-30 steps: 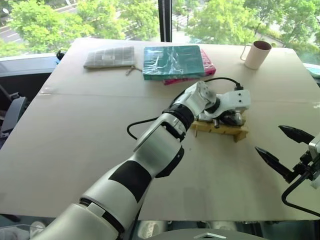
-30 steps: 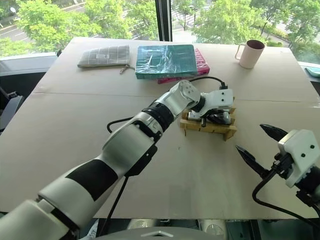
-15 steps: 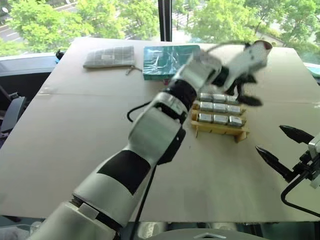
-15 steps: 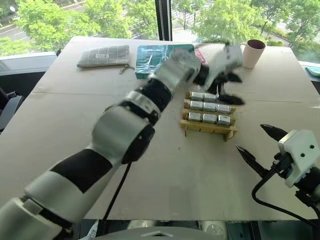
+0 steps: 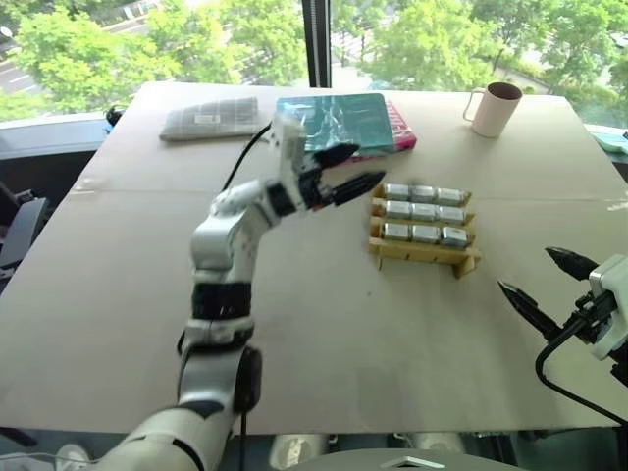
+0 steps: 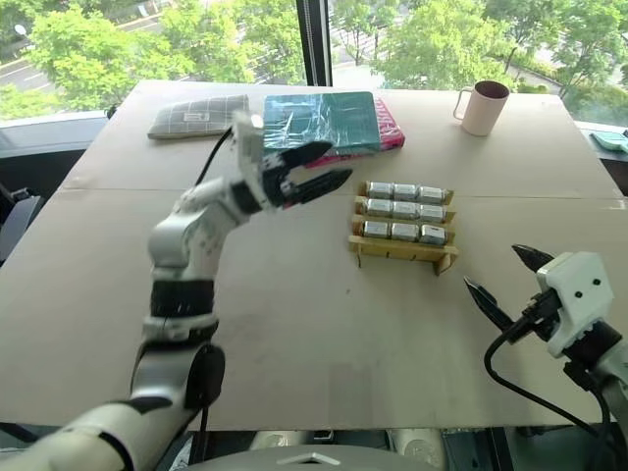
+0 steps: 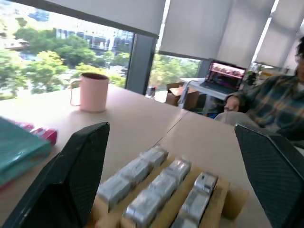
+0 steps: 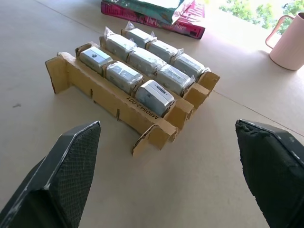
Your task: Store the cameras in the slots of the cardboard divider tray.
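Right of centre, our light-brown cardboard divider tray [image 5: 422,235] now holds all nine silver-grey boxy cameras [image 5: 424,211]. Left gripper [image 5: 345,174] has pulled away left, fingers spread, empty; right gripper [image 5: 545,283] spread too. We judge storing done.

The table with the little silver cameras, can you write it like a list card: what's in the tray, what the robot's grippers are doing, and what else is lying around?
tray: cardboard divider tray, three rows of three slots
cameras: nine silver cameras, one in each slot, none loose on the table
left gripper: left gripper open, empty, raised beside the tray
right gripper: right gripper open, empty, apart from the tray
other things: pink mug, teal package on a pink one, grey checked pouch
task: all slots look filled
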Controlling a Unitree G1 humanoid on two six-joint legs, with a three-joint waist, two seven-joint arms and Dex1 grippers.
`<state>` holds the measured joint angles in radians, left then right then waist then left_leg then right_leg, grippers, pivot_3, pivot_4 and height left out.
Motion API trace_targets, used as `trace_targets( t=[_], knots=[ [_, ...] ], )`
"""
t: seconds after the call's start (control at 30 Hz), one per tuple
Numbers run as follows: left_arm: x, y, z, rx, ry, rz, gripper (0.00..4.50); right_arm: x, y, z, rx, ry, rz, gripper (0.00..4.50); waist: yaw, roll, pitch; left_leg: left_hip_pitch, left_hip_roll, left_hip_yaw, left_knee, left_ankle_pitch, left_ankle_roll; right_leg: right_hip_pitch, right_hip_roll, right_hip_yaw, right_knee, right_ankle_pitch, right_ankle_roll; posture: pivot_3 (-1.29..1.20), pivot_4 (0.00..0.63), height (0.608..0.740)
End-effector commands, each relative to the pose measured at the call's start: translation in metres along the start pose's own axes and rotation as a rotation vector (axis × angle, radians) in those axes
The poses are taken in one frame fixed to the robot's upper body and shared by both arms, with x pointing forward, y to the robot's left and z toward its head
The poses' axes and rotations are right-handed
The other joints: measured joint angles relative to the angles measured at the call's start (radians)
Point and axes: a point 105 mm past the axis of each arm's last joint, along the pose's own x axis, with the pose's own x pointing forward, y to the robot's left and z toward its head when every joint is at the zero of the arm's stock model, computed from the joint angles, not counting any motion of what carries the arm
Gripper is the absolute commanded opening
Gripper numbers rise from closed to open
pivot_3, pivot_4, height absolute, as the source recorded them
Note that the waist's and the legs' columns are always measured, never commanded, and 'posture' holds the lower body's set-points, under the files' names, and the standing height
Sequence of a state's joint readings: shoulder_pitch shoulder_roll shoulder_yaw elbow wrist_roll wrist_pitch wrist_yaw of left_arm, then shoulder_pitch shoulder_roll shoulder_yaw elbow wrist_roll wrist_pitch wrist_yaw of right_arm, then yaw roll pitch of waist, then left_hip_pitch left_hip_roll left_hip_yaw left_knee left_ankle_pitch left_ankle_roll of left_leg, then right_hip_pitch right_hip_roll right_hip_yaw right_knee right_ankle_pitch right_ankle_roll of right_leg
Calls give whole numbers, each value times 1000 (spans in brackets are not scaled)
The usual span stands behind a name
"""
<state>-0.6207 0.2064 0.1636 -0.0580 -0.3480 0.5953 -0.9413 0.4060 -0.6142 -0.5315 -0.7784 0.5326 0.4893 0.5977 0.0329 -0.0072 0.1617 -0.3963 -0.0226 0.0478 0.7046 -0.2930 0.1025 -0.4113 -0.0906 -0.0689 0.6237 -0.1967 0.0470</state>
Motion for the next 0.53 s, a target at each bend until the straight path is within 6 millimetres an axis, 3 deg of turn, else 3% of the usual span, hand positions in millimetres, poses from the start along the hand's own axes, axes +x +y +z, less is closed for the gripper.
trace_targets(
  t=[0.03,0.2,0.33,0.53],
  knots=[
    [-38,-13,-12,112,39,162,4388,-1,-7,3,-23,-25,-31,4500,-1,2,-1,1,0,1,-1,0,-1,0,0,1,-1,0,0,0,150,740],
    [-97,-16,-39,20,68,421,4388,-8,-12,-10,-12,14,-36,4500,5,2,-2,2,1,0,-1,-2,-7,1,0,1,-1,-2,-4,0,150,740],
    [-124,-36,-56,-11,107,487,4388,-10,-15,-18,-4,14,-71,4500,8,3,-3,5,2,0,-1,-1,-8,2,0,1,0,-3,-4,0,150,740],
    [-146,-53,-70,-54,142,549,4388,-2,-18,-20,2,2,-73,4500,4,3,-3,5,2,0,-1,-3,-4,1,-1,1,0,-4,-1,0,150,740]
  ],
)
